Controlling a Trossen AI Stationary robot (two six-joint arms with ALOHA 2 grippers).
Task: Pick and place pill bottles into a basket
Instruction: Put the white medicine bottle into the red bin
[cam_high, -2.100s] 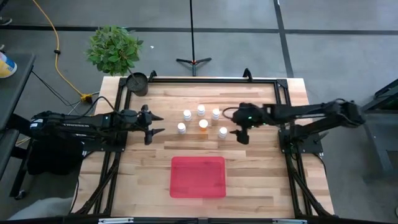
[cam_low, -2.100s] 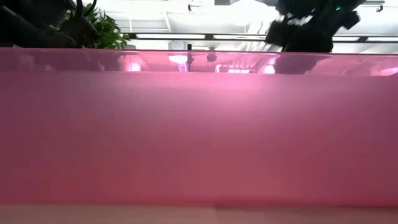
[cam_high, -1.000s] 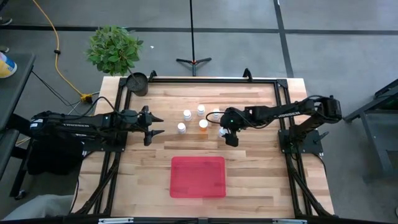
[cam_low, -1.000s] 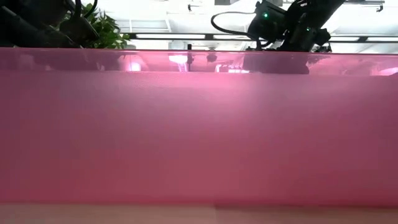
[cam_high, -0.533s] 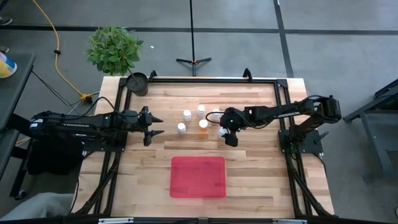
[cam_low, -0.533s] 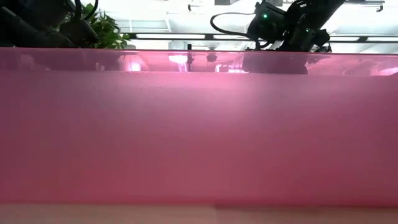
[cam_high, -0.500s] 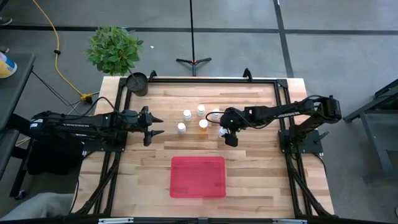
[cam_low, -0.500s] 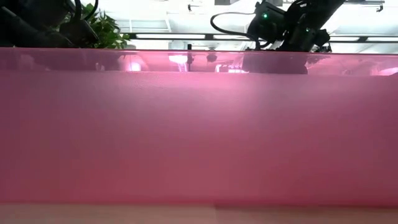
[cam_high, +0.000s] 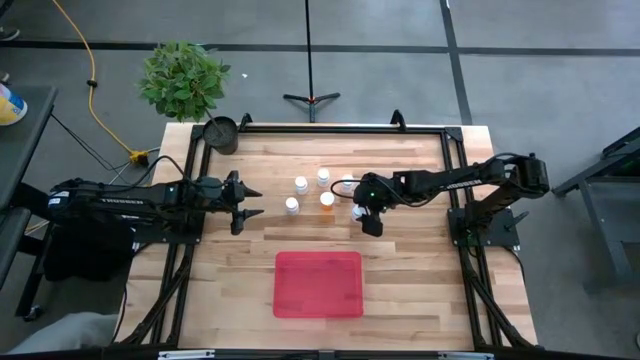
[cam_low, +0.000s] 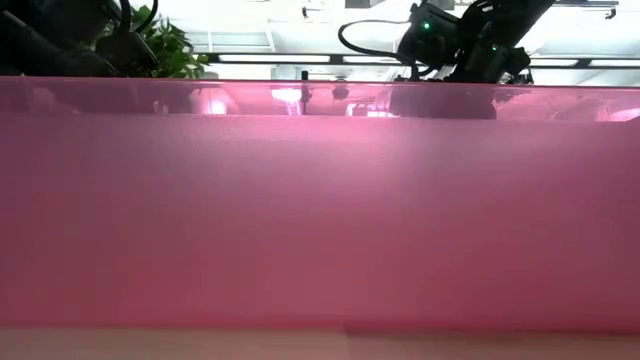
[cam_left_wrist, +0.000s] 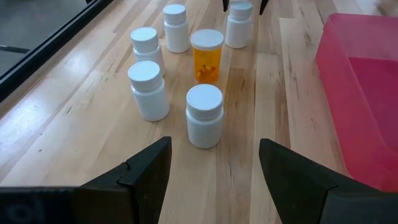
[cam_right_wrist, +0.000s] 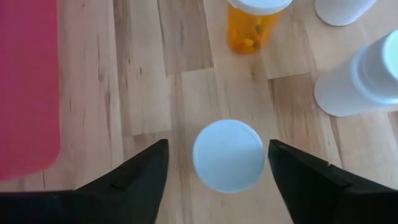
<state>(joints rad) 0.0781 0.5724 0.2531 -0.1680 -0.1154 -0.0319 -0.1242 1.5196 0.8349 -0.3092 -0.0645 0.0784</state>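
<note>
**Hovering over a white bottle**

Straddling the nearest white bottle (cam_right_wrist: 228, 155), the right gripper (cam_right_wrist: 217, 171) has its fingers spread, holding nothing. An off-centre closing could tip the bottle into the orange bottle (cam_right_wrist: 252, 25) close by (my guess). The left gripper (cam_left_wrist: 211, 165) waits open at the cluster's far side. The red tray (cam_high: 318, 284) lies empty beside the bottles. The table (cam_high: 420, 270) is pale wood planks; a plant (cam_high: 183, 78) stands on its back left corner.

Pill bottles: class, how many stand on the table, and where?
6, all on the wood beside the red tray: five white, one orange in the middle.
</note>
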